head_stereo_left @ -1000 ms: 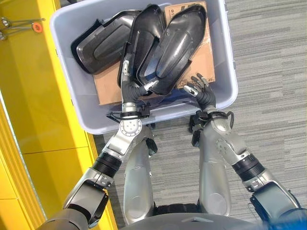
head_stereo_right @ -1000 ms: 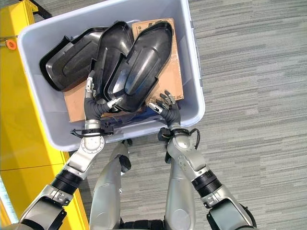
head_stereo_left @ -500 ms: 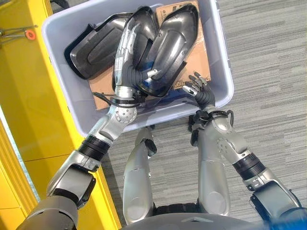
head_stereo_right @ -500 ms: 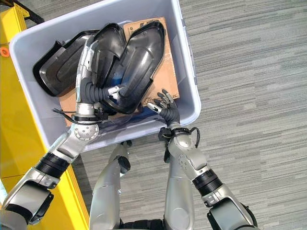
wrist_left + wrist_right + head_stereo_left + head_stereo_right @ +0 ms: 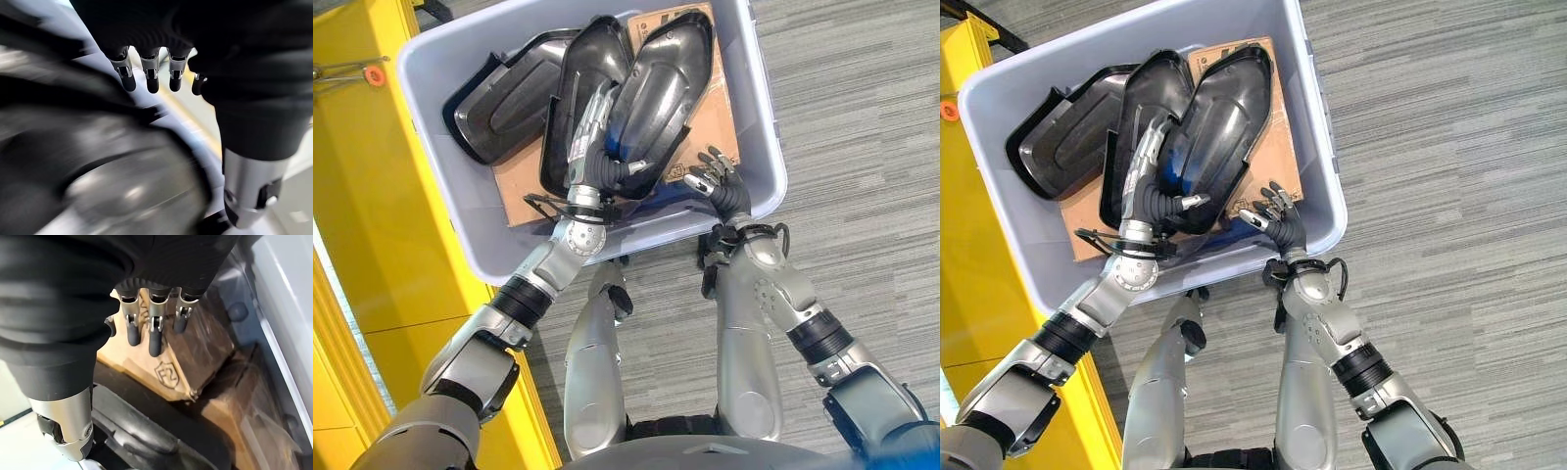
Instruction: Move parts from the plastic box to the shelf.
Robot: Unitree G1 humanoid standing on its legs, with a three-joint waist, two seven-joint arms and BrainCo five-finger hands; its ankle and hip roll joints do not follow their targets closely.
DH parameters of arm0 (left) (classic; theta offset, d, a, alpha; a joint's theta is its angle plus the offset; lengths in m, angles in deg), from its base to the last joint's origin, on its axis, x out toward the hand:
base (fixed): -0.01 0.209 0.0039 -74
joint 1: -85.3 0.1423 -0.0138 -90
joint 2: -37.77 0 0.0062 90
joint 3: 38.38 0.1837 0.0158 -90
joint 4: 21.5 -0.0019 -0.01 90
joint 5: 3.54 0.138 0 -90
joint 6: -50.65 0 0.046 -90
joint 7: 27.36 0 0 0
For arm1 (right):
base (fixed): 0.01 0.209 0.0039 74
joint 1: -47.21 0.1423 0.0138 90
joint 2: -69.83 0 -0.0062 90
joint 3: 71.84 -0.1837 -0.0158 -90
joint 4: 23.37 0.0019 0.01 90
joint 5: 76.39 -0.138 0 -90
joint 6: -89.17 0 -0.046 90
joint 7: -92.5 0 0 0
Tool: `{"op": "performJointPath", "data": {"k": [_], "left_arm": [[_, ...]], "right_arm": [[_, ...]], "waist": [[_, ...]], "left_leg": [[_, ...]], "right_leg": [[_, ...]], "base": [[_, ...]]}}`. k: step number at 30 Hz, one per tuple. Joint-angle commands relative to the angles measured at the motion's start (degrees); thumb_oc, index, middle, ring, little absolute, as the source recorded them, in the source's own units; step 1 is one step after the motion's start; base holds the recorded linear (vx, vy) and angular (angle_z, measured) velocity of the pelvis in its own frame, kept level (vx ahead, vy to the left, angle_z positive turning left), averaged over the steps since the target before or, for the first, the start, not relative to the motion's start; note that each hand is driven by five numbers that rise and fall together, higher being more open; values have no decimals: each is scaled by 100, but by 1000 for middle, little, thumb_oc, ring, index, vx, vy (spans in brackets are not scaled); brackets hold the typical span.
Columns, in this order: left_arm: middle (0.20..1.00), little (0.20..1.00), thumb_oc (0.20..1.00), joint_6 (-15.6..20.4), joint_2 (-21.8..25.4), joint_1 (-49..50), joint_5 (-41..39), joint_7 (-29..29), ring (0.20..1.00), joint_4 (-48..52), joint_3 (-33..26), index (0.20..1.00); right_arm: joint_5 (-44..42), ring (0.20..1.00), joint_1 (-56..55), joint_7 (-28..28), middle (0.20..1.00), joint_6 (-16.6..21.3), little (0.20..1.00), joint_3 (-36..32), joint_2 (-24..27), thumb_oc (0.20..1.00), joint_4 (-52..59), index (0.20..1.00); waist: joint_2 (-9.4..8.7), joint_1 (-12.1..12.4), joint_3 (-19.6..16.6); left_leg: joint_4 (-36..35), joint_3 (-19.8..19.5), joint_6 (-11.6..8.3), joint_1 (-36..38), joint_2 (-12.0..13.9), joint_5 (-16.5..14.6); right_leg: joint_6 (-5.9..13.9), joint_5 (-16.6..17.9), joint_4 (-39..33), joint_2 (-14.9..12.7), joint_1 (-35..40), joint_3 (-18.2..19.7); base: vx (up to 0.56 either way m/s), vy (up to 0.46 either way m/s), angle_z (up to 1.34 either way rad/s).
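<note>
A pale grey plastic box [image 5: 771,157] holds three black moulded parts on cardboard boxes [image 5: 720,117]: a left part [image 5: 504,93], a middle part [image 5: 570,83] and a right part [image 5: 661,78]. My left hand [image 5: 590,147] reaches into the box with its fingers [image 5: 152,81] straight along the seam between the middle and right parts, and its thumb rests by the right part's near edge. It is open. My right hand [image 5: 720,181] hovers over the box's near right corner above the cardboard [image 5: 164,369], fingers [image 5: 154,338] relaxed and holding nothing.
A yellow shelf [image 5: 372,206] stands close along the box's left side, with a small red piece [image 5: 377,71] on it. Grey striped carpet [image 5: 862,147] lies to the right of the box and in front of it.
From the parts' near edges my left hand reached deep along the middle part, then drew back a little. The view shifted. My right hand stayed by the near right corner.
</note>
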Motion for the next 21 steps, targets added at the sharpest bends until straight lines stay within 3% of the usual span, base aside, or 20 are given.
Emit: {"op": "performJointPath", "data": {"k": [1, 5, 8, 10, 15, 21], "left_arm": [[1000, 1000, 1000, 103, -90, -113, -548, -57, 1000, 15, -53, 1000], [1000, 1000, 1000, 139, -428, 30, -1499, -30, 1000, -123, -229, 1000], [1000, 1000, 1000, 278, -773, 154, -1853, 608, 1000, -458, -556, 1000], [1000, 1000, 1000, 281, -824, 164, -2046, 709, 1000, -521, -642, 1000], [1000, 1000, 1000, 338, -869, 143, -1871, 980, 1000, -643, -777, 1000], [1000, 1000, 1000, 916, -790, 9, -1476, 1710, 1000, -359, -874, 1000]], "right_arm": [[4, 1000, -159, -22, 1000, -43, 1000, 17, -76, 1000, -40, 1000], [6, 1000, -132, -27, 1000, -28, 1000, 2, -104, 1000, -80, 1000], [13, 1000, -91, -77, 1000, 20, 1000, 41, -215, 1000, -131, 1000], [-9, 1000, -82, -80, 1000, 33, 1000, 51, -229, 1000, -134, 1000], [-102, 1000, -53, -153, 1000, 34, 1000, 99, -264, 1000, -121, 1000], [-205, 1000, -41, -173, 1000, 27, 1000, 139, -222, 1000, -82, 1000]], "waist": [[-111, 45, -138], [-134, 59, -138], [-197, 84, -138], [-221, 93, -138], [-305, 123, -138], [-363, 142, -138]], "left_leg": [[831, -86, -726, -98, 337, -875], [840, -91, -734, -157, 344, -861], [877, -128, -749, -243, 365, -867], [889, -144, -750, -266, 375, -871], [943, -178, -761, -332, 416, -881], [957, -204, -757, -348, 434, -899]], "right_leg": [[451, 657, -1075, 17, 83, -125], [439, 668, -1077, 21, 31, -148], [432, 661, -1061, 36, -20, -168], [432, 666, -1059, 37, -32, -178], [423, 681, -1052, 42, -52, -227], [407, 679, -1058, 36, -40, -242]], "base": [[0, 0, 0], [0, 0, 0], [-8, -45, 2], [-7, -64, 1], [4, -54, 1], [11, -30, 2]]}}
